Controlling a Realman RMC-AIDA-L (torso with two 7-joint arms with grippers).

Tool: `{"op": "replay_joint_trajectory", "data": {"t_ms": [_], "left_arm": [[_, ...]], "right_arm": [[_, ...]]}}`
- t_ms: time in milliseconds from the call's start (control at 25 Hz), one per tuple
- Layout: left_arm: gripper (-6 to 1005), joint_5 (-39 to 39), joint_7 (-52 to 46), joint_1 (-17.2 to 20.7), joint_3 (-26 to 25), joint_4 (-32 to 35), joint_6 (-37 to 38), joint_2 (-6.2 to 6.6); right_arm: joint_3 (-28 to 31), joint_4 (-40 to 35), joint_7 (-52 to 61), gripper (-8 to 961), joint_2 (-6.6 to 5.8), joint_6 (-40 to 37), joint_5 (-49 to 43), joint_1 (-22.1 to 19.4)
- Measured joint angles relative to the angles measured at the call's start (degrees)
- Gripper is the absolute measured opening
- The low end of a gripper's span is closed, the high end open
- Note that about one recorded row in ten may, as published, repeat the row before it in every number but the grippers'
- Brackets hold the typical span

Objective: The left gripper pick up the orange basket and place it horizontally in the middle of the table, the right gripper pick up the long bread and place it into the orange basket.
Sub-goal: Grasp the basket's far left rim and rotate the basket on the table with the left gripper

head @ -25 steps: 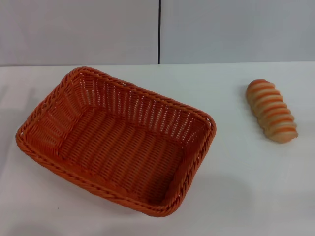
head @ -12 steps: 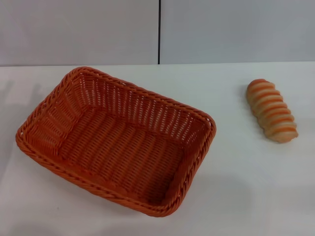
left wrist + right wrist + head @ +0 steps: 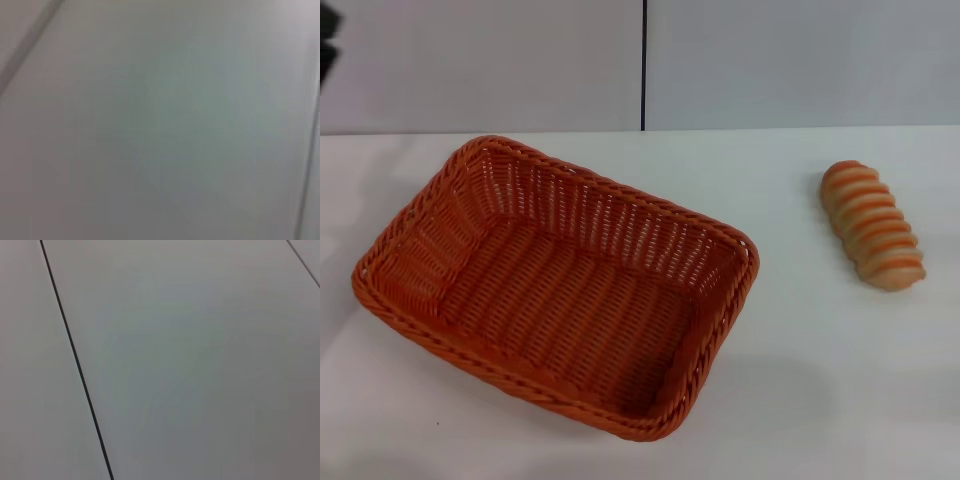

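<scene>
The orange basket (image 3: 430, 240) sits skewed on the left half of the white table (image 3: 800, 380), its long side running from far left to near right, and it is empty. The long bread (image 3: 873, 225) lies on the table at the right, well apart from the basket, striped side up. In the head view a dark tip of my left gripper (image 3: 326, 40) shows at the upper left corner, high above and behind the basket's far left end. My right gripper is out of view. Both wrist views show only grey wall panels.
A grey panelled wall (image 3: 770, 60) with a dark vertical seam (image 3: 643, 65) stands behind the table. Bare tabletop lies between the basket and the bread and along the front right.
A dark piece of my left gripper has come into the upper left corner of the head view. The basket and the bread have not moved.
</scene>
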Motion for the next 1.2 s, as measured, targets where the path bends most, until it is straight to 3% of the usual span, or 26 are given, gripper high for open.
{"op": "replay_joint_trajectory", "data": {"t_ms": [120, 280, 440, 640, 760, 920, 1200], "left_arm": [[775, 0.1, -5.0, -0.5, 6.2, 5.8, -5.1, 0.2], [775, 2.9, -15.1, -0.8, 12.9, 15.1, -12.1, 1.71], [774, 12.5, -26.3, -1.8, 12.9, 23.6, -16.2, 3.11], [774, 27.4, -40.2, -4.1, 12.9, 31.5, -17.8, 5.86], [773, 39.8, -49.4, -6.0, 12.9, 36.8, -17.4, 7.43], [773, 52.5, -56.6, -6.9, 12.9, 44.1, -16.5, 7.41], [772, 64.0, -60.0, -8.6, 12.9, 45.9, -16.0, 6.39]], "right_arm": [[0.0, 0.1, 0.0, 609, 0.06, 0.7, 0.0, -0.1], [-0.1, 0.3, 0.0, 609, 0.13, 1.0, 0.0, -0.5], [-0.1, 0.4, 0.0, 608, 0.14, 1.0, 0.0, -1.0], [-0.1, 0.5, 0.1, 608, 0.19, 1.5, -0.2, -1.4], [-0.1, 0.5, 0.3, 608, 0.22, 2.1, -0.2, -1.4], [-0.1, 0.5, 0.3, 608, 0.23, 2.8, -0.3, -1.4], [-0.3, 0.6, 0.5, 608, 0.24, 3.9, -0.3, -1.3]]}}
